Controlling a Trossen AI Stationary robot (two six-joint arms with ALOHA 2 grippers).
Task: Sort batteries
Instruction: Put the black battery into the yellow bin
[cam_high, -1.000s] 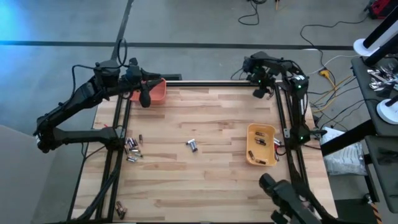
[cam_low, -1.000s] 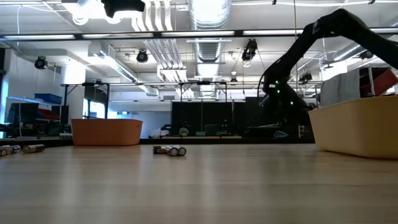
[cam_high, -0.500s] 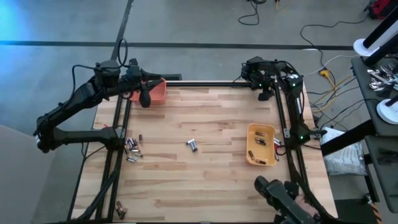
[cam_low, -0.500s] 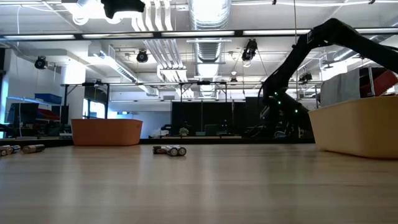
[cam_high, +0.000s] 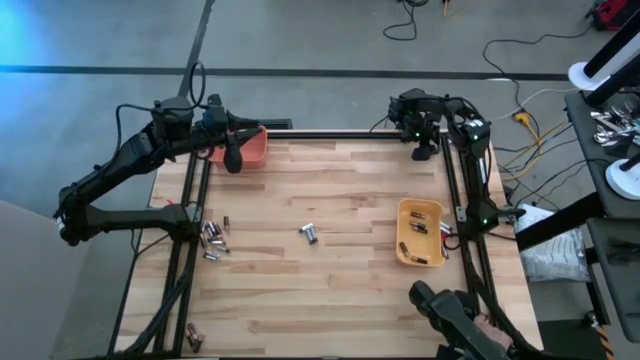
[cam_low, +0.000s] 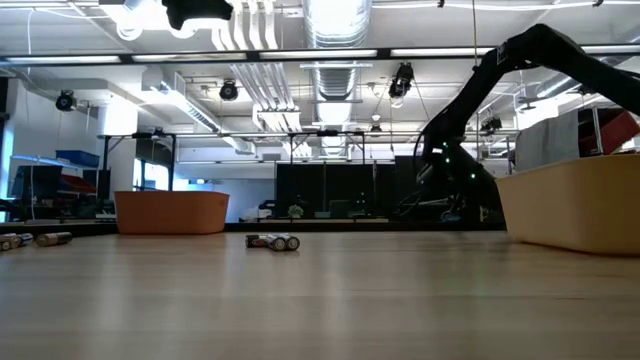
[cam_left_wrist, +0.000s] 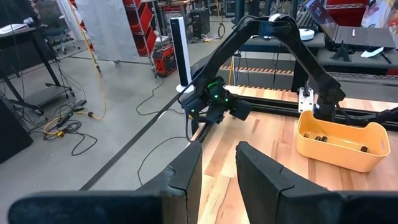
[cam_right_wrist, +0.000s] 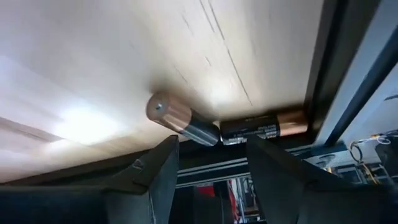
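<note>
Two batteries lie end to end at the table's far right corner, by the frame rail: a silvery one with a copper end (cam_right_wrist: 181, 122) and a dark one (cam_right_wrist: 261, 129). My right gripper (cam_right_wrist: 211, 165) (cam_high: 425, 152) hovers open, slanting down just above them, touching neither. Other batteries lie on the table: a pair in the middle (cam_high: 309, 233) (cam_low: 272, 241), a cluster at the left edge (cam_high: 211, 238), and a few at the near left corner (cam_high: 192, 336). My left gripper (cam_left_wrist: 217, 171) (cam_high: 233, 156) waits open and empty, raised beside the orange bin (cam_high: 250, 146).
A yellow bin (cam_high: 420, 232) (cam_low: 570, 205) with several batteries inside stands near the right edge. The orange bin (cam_low: 170, 212) stands at the far left. Dark frame rails (cam_high: 455, 190) run along the table's edges. Bare wood lies between the middle pair and both bins.
My right gripper has rolled about its own axis over the far right corner and come down a little toward the table. No battery has moved.
</note>
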